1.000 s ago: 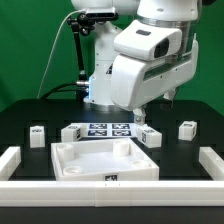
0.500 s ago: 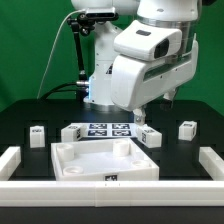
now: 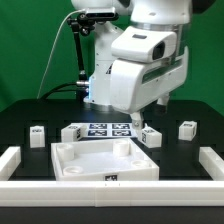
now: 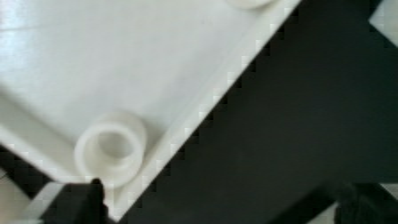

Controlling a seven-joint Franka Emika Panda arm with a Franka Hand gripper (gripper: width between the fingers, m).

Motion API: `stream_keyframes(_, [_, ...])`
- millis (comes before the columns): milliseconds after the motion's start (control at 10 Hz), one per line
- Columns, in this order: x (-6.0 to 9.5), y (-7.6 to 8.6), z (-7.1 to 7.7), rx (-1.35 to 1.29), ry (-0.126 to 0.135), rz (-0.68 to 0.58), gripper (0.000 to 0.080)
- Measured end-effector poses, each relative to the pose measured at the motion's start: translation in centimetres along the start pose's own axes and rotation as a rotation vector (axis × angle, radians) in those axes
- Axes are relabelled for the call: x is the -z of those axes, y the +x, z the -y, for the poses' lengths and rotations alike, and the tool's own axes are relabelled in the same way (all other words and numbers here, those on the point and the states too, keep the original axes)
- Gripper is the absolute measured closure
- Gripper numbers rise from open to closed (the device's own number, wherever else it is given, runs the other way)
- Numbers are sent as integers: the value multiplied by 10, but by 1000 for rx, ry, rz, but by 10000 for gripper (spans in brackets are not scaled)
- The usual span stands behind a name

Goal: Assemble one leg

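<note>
The white tray-like piece (image 3: 105, 160) with a raised rim lies at the front middle of the black table. Small white tagged legs stand behind it: one at the exterior view's left (image 3: 38, 134), one by the marker board (image 3: 72, 132), one just under my arm (image 3: 150, 136) and one at the exterior view's right (image 3: 187, 129). My gripper (image 3: 139, 119) hangs low behind the tray, in plain view. In the wrist view the gripper (image 4: 226, 205) is open and empty over the tray's edge (image 4: 214, 100), near a round socket (image 4: 112, 148).
The marker board (image 3: 103, 127) lies flat behind the tray. White rails stand at the table's left edge (image 3: 10, 158) and right edge (image 3: 212, 160). The robot base and a cable stand at the back before a green backdrop.
The arm has barely moved. The parts on the table have not moved.
</note>
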State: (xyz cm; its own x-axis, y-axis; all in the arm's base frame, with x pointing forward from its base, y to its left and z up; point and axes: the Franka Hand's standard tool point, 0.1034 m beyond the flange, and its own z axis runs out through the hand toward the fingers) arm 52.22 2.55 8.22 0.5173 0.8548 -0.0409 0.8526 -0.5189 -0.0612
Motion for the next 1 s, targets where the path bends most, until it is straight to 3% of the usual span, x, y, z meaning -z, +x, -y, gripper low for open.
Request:
stream_keyframes(100, [-6, -11, 1, 48, -21, -19, 150])
stream_keyframes(200, [-14, -19, 1, 112, -60, -46, 150])
stream_keyframes(300, [-23, -32, 5, 147, -72, -54, 150])
stream_keyframes(700, [-25, -35, 6, 186, -69, -48, 150])
stream_keyframes(1000, [-38, -58, 10, 471, -113, -51, 150])
